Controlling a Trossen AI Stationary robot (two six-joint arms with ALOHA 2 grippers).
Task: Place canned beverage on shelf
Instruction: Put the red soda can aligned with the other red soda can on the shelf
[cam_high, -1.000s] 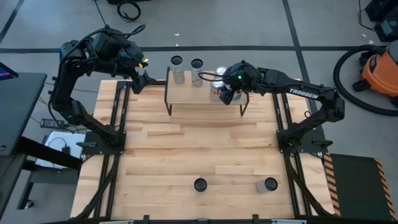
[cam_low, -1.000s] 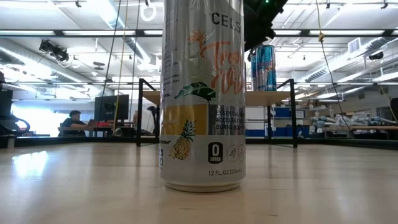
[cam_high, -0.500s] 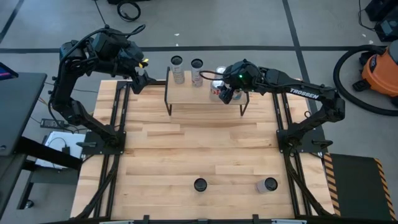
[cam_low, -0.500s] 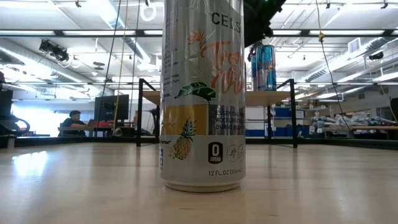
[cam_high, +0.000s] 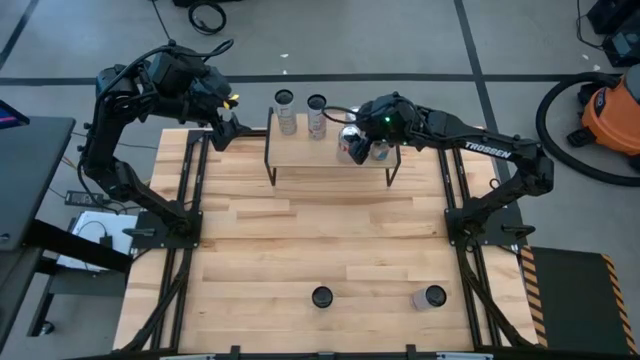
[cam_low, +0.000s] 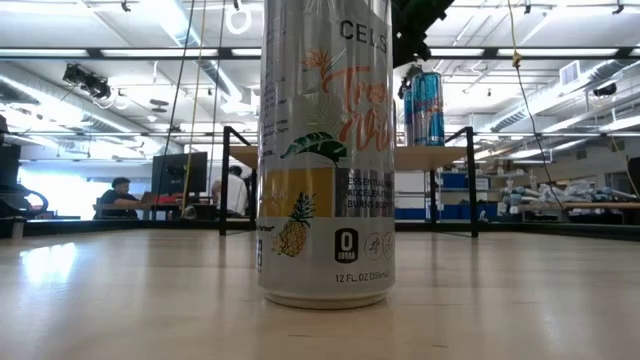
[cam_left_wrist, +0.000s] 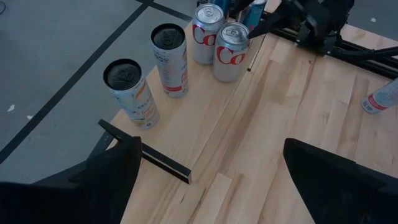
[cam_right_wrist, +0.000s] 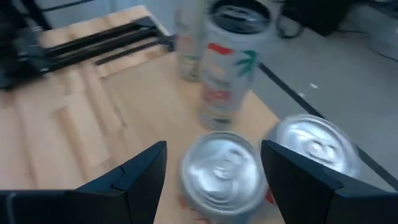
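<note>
The right tool (cam_high: 362, 146) stood open over a can (cam_right_wrist: 224, 169) on the shelf (cam_high: 330, 152); rigid, slick, probably light, best gripped mid-wall; left tool (cam_high: 228, 126) idle, open.

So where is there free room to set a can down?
The shelf is bare along its front edge, before the slim cans. The table is bare between shelf and the two near cans. Crowded: the shelf's back right, under the right gripper.
</note>
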